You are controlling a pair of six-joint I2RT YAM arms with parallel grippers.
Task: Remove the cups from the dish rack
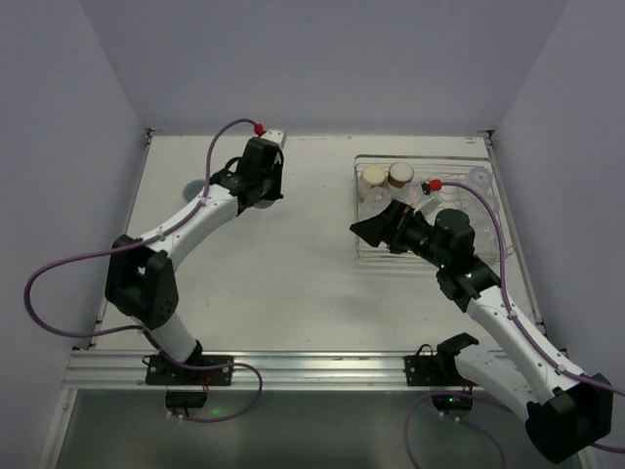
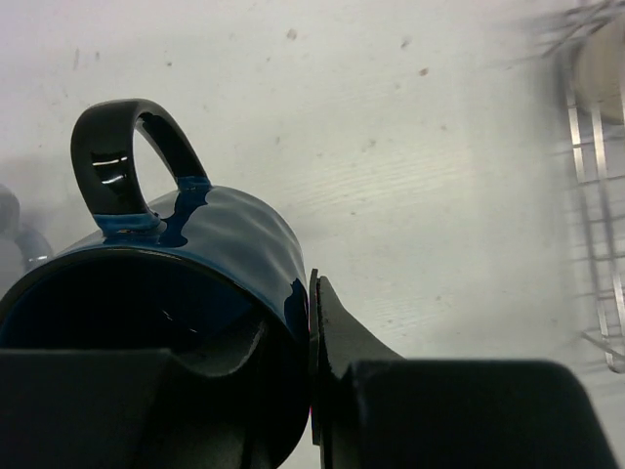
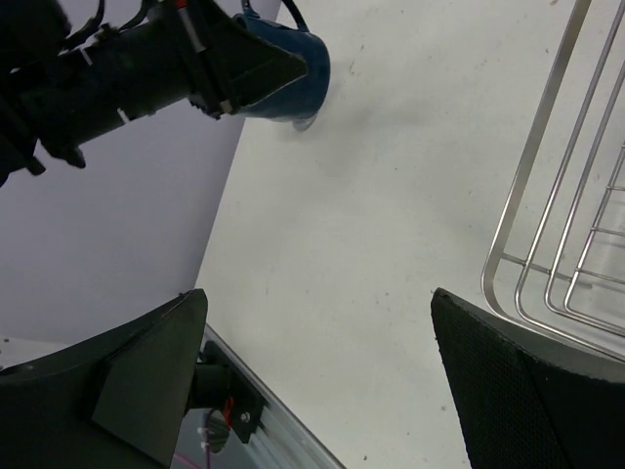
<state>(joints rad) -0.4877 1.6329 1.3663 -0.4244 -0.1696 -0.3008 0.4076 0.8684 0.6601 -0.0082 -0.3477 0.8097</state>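
Note:
My left gripper (image 1: 262,191) is shut on the rim wall of the dark navy mug (image 2: 195,254), one finger inside and one finger (image 2: 342,332) outside. It holds the mug raised over the table left of centre; the mug also shows in the right wrist view (image 3: 298,63). The silver wire dish rack (image 1: 363,256) stands at the right and holds a brown cup with a cream top, a cream cup and clear tumblers (image 1: 479,178). My right gripper (image 1: 364,230) is open and empty at the rack's left edge (image 3: 547,195).
A light blue-grey mug (image 1: 195,188) stands on the table left of my left gripper. The table's left wall is close beyond it. The metal rail (image 1: 293,369) with both arm bases runs along the near edge.

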